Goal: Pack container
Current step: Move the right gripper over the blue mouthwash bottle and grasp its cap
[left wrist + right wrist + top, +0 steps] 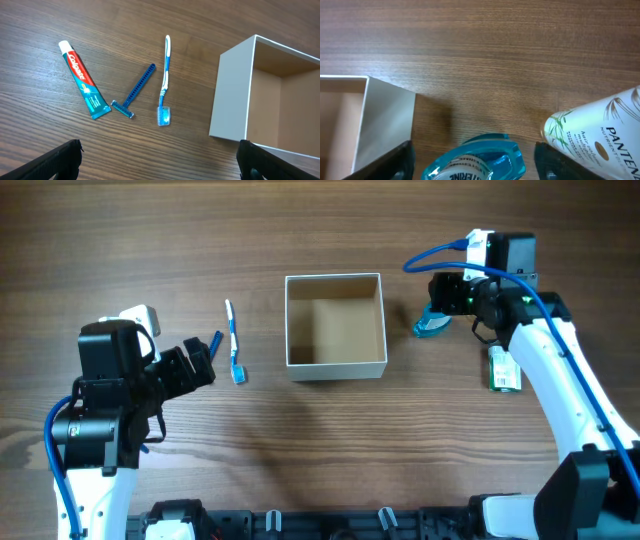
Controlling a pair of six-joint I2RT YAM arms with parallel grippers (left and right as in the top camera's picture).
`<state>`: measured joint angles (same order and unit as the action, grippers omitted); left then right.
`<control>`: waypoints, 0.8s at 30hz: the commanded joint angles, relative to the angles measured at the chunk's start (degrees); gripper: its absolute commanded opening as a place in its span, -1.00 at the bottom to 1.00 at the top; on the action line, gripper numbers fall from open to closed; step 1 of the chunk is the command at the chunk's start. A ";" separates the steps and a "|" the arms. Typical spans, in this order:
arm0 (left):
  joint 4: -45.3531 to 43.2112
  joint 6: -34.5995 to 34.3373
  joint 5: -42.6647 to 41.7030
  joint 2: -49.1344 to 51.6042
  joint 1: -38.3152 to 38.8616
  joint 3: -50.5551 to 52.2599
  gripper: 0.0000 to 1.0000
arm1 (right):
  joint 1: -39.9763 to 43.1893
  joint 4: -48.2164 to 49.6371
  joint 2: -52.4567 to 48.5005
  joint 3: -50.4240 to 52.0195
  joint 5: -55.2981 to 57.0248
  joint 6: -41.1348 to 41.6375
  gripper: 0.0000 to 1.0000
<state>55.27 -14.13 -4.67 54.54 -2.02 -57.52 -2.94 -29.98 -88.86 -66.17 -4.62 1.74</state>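
The container [337, 366], a square open-top box with white walls and a tan inside, stands mid-table and is empty. It also shows in the left wrist view [230, 95] and the right wrist view [390, 120]. My left gripper [200, 362] is open and empty, left of the box and above bare table [160, 167]. A blue toothbrush [164, 80], a blue razor [135, 91] and a toothpaste tube [84, 80] lie ahead of it. My right gripper [475, 162] is open, with its fingers either side of a blue mouthwash bottle [470, 162] just right of the box [432, 323].
A white shampoo tube [600, 130] lies right of the mouthwash bottle, close to my right finger; it also shows in the overhead view [505, 368]. The toothbrush [234, 340] lies between my left gripper and the box.
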 commanded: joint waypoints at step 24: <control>-0.37 -0.50 -1.95 0.00 -0.39 -1.11 1.00 | -0.20 -0.11 -0.94 -1.42 0.98 0.00 -0.56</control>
<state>55.09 -14.13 -4.67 54.54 -2.02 -57.52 -2.90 -29.93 -88.99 -66.28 -3.68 1.37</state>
